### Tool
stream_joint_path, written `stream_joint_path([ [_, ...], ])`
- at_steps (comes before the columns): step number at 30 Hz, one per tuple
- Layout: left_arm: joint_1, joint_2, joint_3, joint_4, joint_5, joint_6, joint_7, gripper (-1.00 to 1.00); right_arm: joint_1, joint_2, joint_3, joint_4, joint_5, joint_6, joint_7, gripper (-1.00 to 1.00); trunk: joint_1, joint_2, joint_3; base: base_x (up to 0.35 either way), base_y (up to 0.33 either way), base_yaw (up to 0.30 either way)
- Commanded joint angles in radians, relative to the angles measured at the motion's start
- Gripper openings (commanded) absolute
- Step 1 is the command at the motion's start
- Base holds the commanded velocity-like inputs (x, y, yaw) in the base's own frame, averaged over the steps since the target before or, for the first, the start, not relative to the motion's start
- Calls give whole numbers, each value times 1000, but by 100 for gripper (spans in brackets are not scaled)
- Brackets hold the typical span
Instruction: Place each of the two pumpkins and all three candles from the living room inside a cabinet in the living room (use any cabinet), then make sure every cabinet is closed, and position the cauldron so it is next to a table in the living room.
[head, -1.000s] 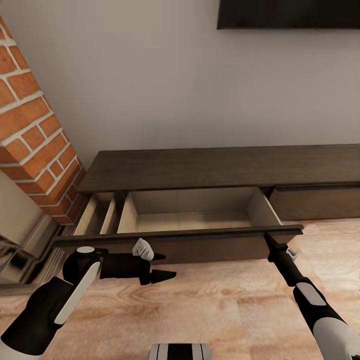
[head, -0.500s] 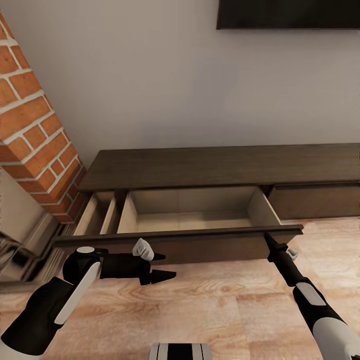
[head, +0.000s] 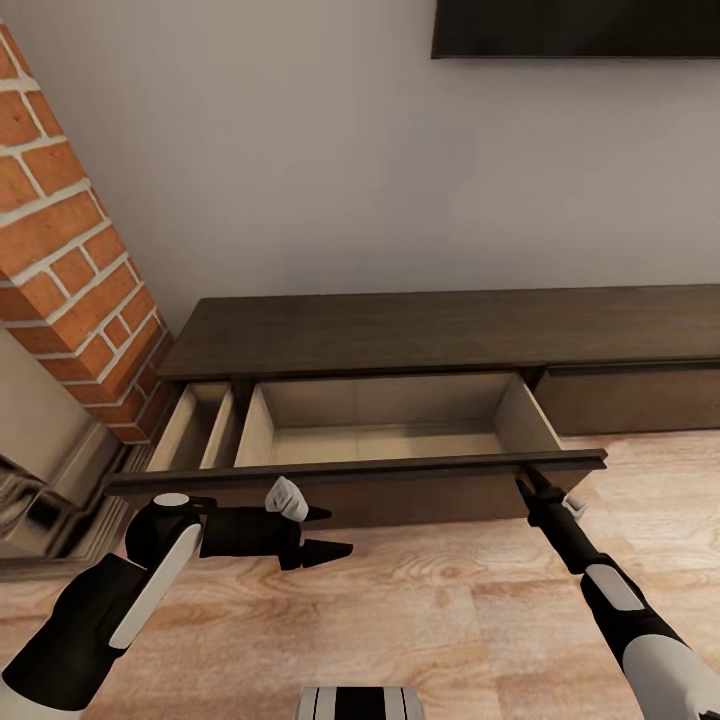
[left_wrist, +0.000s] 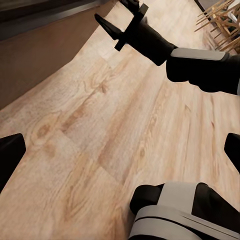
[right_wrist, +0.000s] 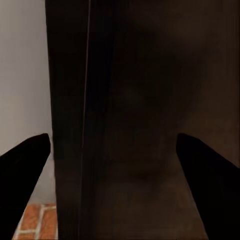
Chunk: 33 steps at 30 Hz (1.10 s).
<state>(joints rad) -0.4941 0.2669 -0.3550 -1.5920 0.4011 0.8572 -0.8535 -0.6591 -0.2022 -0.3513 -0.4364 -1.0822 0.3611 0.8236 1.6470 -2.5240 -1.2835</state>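
Cabinet (head: 440, 330) along far wall, its wide drawer (head: 385, 425) pulled out, pale interior empty and ready for loading. Right gripper (head: 528, 484) at drawer front's right end, fingers spread either side of the dark panel, gripping nothing; likely placed to work the drawer. Left gripper (head: 325, 532) parked over floor (head: 430, 620), fingers apart, empty. Brick column (head: 70, 260) at left.

A red brick column (head: 60, 250) meets the wood-plank floor (head: 440, 600) below a grey wall (head: 330, 170).
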Motion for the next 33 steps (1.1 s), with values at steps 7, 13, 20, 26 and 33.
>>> stream_joint_path([
  [7, 0, 0, -1, 0, 4, 5, 1, 100, -1, 0, -2, 1, -7, 9, 0, 100, 0, 0, -1, -1, 0, 0],
  [13, -1, 0, -1, 0, 4, 5, 1, 100, -1, 0, -2, 1, -7, 9, 0, 100, 0, 0, -1, -130, 0, 0],
  [20, -1, 0, -1, 0, 4, 5, 1, 100, -1, 0, -2, 1, -7, 9, 0, 100, 0, 0, -1, -112, 0, 0],
  [26, -1, 1, -1, 0, 4, 5, 1, 100, -1, 0, -2, 1, -7, 9, 0, 100, 0, 0, -1, -220, 0, 0],
  [33, 0, 1, -1, 0, 4, 5, 0, 100, -1, 1, -2, 1, -7, 9, 0, 100, 0, 0, -1, -40, 0, 0],
])
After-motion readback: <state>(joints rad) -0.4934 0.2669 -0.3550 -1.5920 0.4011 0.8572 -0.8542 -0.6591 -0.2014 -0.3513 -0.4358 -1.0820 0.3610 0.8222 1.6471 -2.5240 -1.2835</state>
